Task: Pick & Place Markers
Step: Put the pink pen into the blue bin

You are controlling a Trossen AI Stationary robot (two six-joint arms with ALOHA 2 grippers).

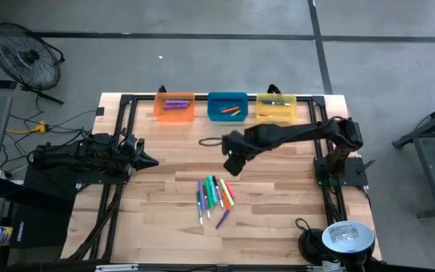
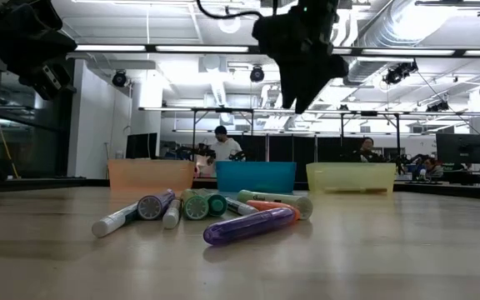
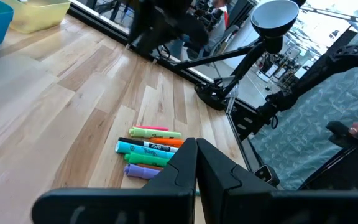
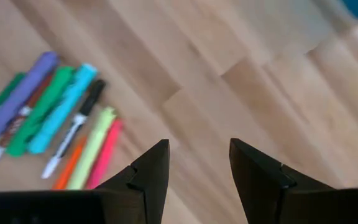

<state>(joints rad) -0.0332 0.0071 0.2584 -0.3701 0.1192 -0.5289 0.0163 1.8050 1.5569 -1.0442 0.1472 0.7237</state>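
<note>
Currently the markers [image 1: 214,198] lie in a loose cluster at the lower centre of the high view, side by side and touching on the wooden surface [image 1: 278,227]. The right hand [image 1: 232,165] hangs above the surface just up and to the right of the cluster, released and holding nothing; in its wrist view the cluster sits at the upper left. The left hand [image 1: 151,161] waits at the left of the frame, clenched on nothing.

Three bins stand along the upper edge of the surface: an orange bin [image 1: 174,106], a blue bin [image 1: 227,106] and a yellow bin [image 1: 276,106], each already containing a few markers.

Handling judgement: each marker appears light, rigid and smooth-barrelled, so it is likely to roll or slip if pinched off-centre. Take hold across the barrel near mid-length, fingers square to the long axis. Because neighbours touch, select an outer one first, such as the purple marker [image 2: 249,225] lying nearest the low camera, to avoid dragging others.
</note>
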